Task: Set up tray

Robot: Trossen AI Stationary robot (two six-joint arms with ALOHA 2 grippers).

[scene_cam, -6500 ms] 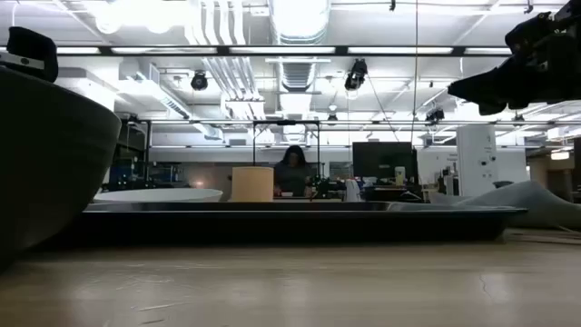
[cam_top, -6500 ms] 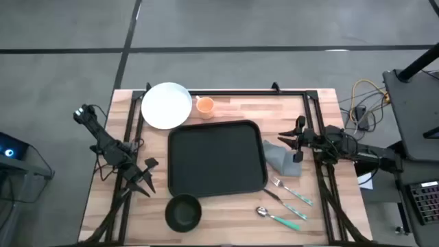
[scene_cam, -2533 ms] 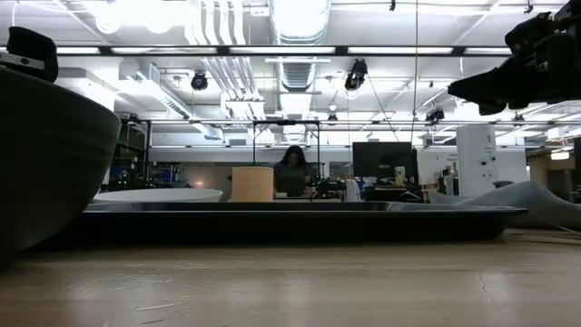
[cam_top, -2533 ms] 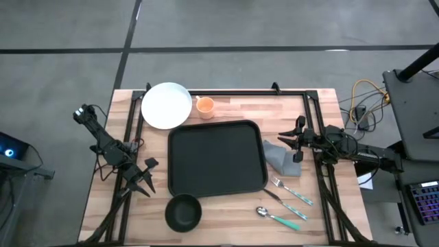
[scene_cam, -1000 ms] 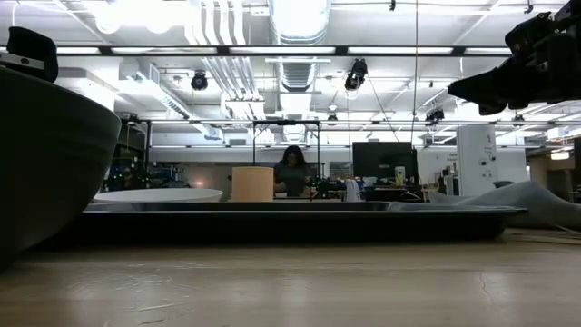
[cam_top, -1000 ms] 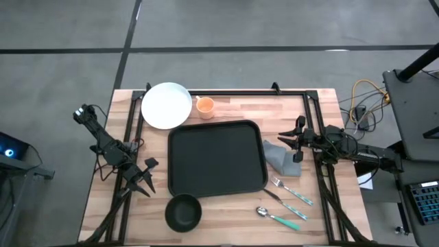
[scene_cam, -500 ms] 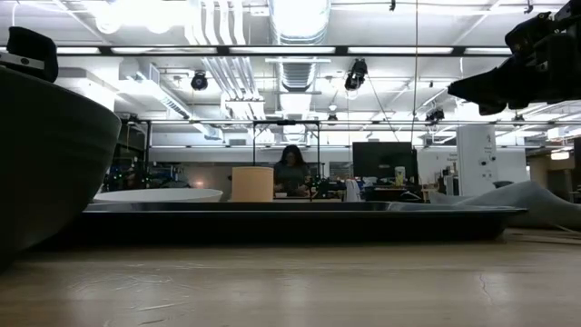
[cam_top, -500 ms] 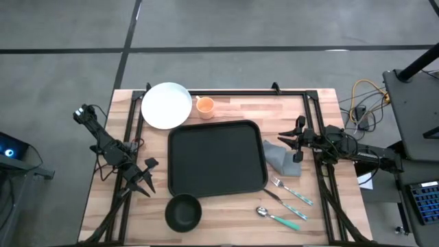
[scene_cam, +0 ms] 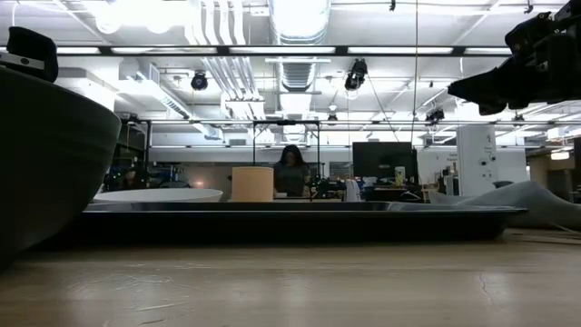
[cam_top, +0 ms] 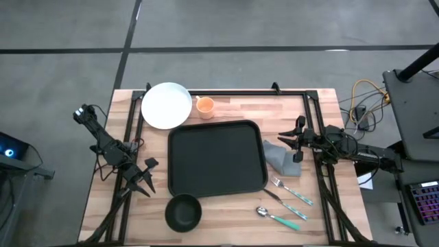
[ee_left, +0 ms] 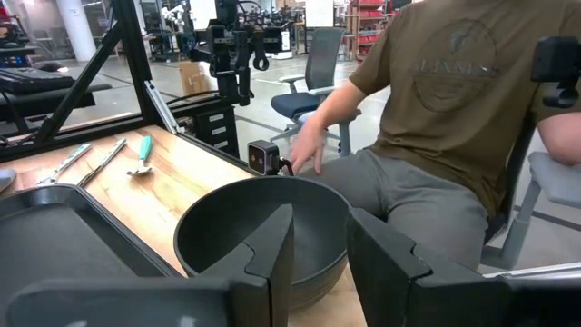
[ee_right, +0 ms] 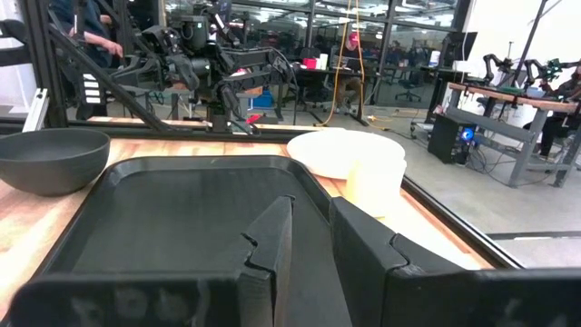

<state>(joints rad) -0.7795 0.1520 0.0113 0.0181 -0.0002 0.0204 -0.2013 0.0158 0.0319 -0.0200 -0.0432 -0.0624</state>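
The black tray [cam_top: 216, 158] lies flat in the middle of the wooden table, with nothing on it. A white plate [cam_top: 166, 105] and an orange cup [cam_top: 204, 105] stand beyond its far edge. A dark bowl [cam_top: 183, 211] sits at its near left corner. A grey cloth [cam_top: 280, 158], a fork [cam_top: 291, 192] and a spoon [cam_top: 278, 218] lie to its right. My left gripper [cam_top: 146, 180] hovers left of the tray, open, pointing at the bowl [ee_left: 263, 227]. My right gripper [cam_top: 288, 143] hovers over the cloth, slightly open, pointing across the tray [ee_right: 172, 218].
A black frame rail [cam_top: 233, 94] runs along the table's far edge and down both sides. A person in a brown shirt [ee_left: 436, 118] sits just past the table's near edge. Bare wood shows between the bowl and the spoon.
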